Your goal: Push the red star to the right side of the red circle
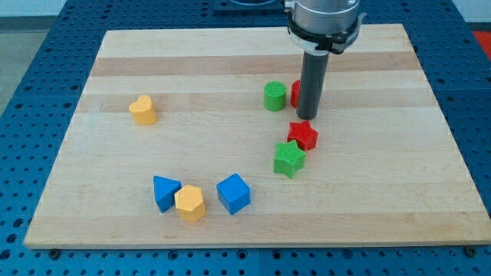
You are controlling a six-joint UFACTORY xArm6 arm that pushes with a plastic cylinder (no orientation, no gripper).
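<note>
My tip [311,116] rests on the worktop [230,69], just above the red star [303,135] and hiding most of the red circle [294,93]. My end effector is a bare rod, grasping nothing. The red star touches the green star [288,159] below it.

We are in a robotics laboratory: a pale wooden worktop [253,222] lies on a blue metal bench [23,92] drilled with a regular grid of mounting holes, the kind used for fixing test rigs. Our grey machine arm [324,19] descends from the view's top over small coloured plastic blocks, among them a yellow heart [143,110] and a blue cube [233,193].
</note>
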